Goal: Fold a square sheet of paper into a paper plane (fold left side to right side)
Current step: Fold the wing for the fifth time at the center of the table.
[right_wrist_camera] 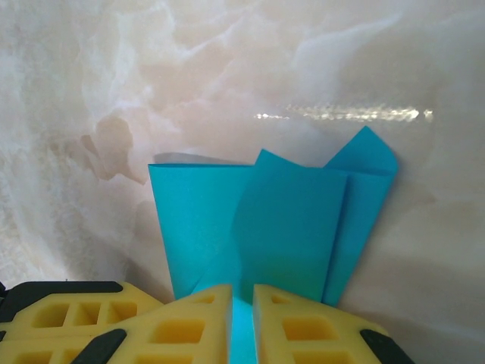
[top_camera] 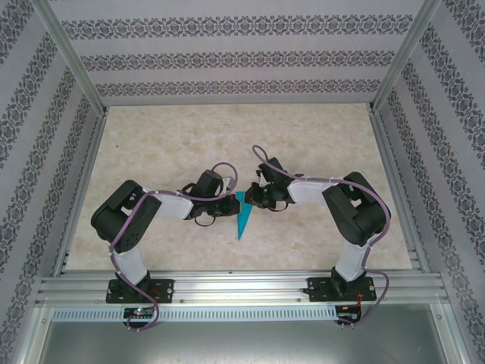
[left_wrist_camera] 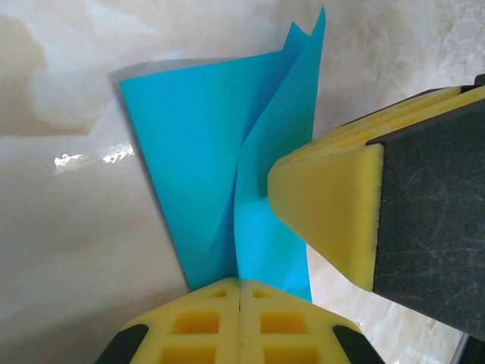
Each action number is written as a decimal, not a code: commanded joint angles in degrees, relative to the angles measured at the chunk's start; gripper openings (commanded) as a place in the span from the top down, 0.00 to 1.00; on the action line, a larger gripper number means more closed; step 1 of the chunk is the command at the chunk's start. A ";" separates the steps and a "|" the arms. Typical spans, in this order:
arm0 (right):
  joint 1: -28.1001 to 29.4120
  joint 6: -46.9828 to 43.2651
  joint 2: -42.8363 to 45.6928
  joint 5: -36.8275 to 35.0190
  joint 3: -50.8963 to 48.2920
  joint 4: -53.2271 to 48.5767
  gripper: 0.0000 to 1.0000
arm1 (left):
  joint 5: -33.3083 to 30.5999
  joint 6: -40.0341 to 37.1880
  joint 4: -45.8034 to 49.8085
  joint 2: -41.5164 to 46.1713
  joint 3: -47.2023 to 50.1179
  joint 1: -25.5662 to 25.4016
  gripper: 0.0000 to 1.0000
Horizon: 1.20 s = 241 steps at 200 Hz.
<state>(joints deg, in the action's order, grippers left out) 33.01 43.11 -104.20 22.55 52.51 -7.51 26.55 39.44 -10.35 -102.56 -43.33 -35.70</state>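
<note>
The square sheet of paper stands folded into a narrow, bright teal paper plane (top_camera: 242,220) on the marbled table, its point towards the near edge. My left gripper (top_camera: 226,206) reaches it from the left and my right gripper (top_camera: 255,199) from the right, both at its far end. In the left wrist view the left gripper (left_wrist_camera: 240,281) has its jaws pressed together on a raised crease of the paper plane (left_wrist_camera: 197,159), and a right finger (left_wrist_camera: 326,212) touches the right flap. The right gripper (right_wrist_camera: 242,290) has a thin slit between its jaws, with the paper plane (right_wrist_camera: 288,227) in it.
The marbled table (top_camera: 151,144) has free room all round the paper. Patterned walls (top_camera: 227,57) enclose it at the back and sides. An aluminium rail (top_camera: 242,287) carrying both arm bases runs along the near edge. Left fingers (right_wrist_camera: 68,315) show beside the right jaws.
</note>
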 commanded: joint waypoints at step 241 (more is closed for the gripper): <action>0.27 -1.89 -3.90 -3.50 0.80 -4.33 0.83 | -5.01 5.21 5.31 16.36 5.47 -12.96 0.71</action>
<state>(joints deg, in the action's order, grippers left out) 33.01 42.26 -104.97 22.57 53.54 -8.62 22.35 42.81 -3.18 -83.83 -39.00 -47.64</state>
